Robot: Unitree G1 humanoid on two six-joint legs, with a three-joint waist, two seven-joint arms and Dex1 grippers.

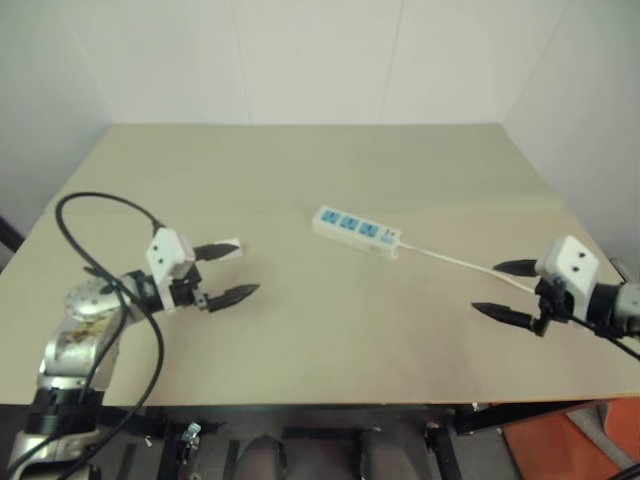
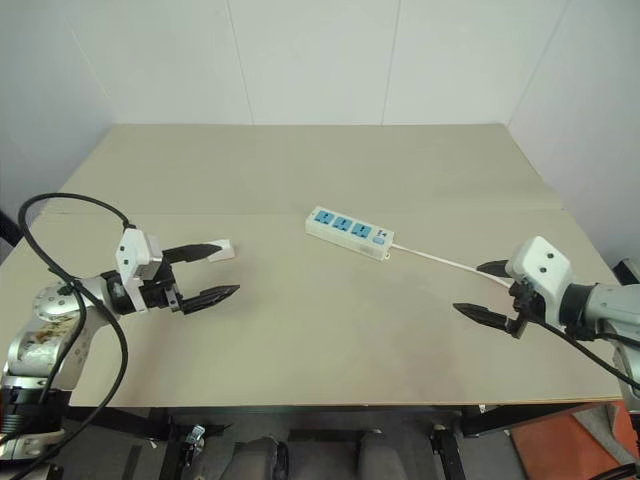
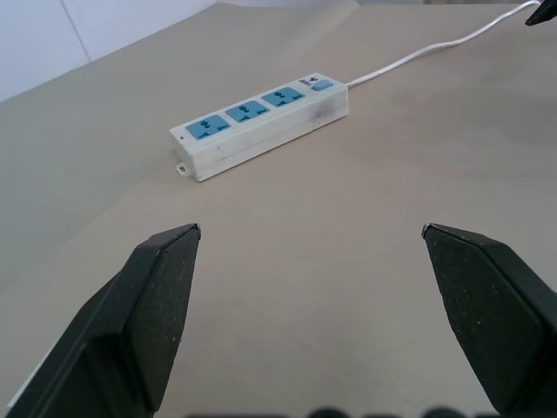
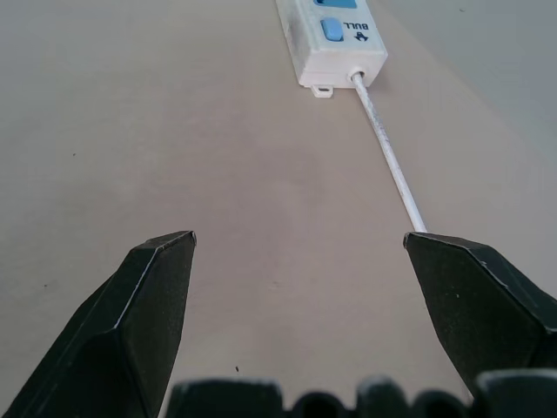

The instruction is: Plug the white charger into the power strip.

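Holding both pincers wide open, empty, over the table: left gripper (image 1: 240, 270), right gripper (image 1: 484, 288). Seeing the white charger (image 2: 224, 247) beside the left's far finger, then aiming for the power strip (image 1: 357, 230) mid-table.

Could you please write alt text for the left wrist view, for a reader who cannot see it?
A white power strip with three blue sockets lies on a beige table, its cord trailing away. The left gripper is open and empty, short of the strip.
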